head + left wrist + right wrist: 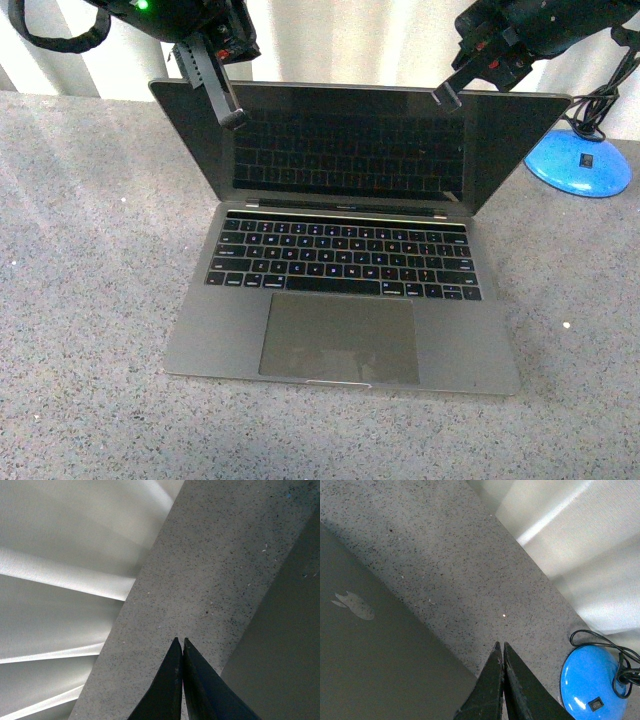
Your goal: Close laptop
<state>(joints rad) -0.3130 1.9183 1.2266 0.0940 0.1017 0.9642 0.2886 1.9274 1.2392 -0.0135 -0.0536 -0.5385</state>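
Front view: the laptop [345,290] sits open mid-bench [80,300], with its lid raised toward 12 o'clock. The left gripper [232,118] hangs before the screen at 11 o'clock. The right gripper [447,97] is at the lid's top edge at 1 o'clock, and a blue base [580,165] lies at 2 o'clock.

Left wrist view: the fingers [170,680] are pressed together, holding nothing, beside the lid's grey back.

Right wrist view: the fingers [487,685] likewise meet, empty, beside the lid bearing the apple logo [354,605].
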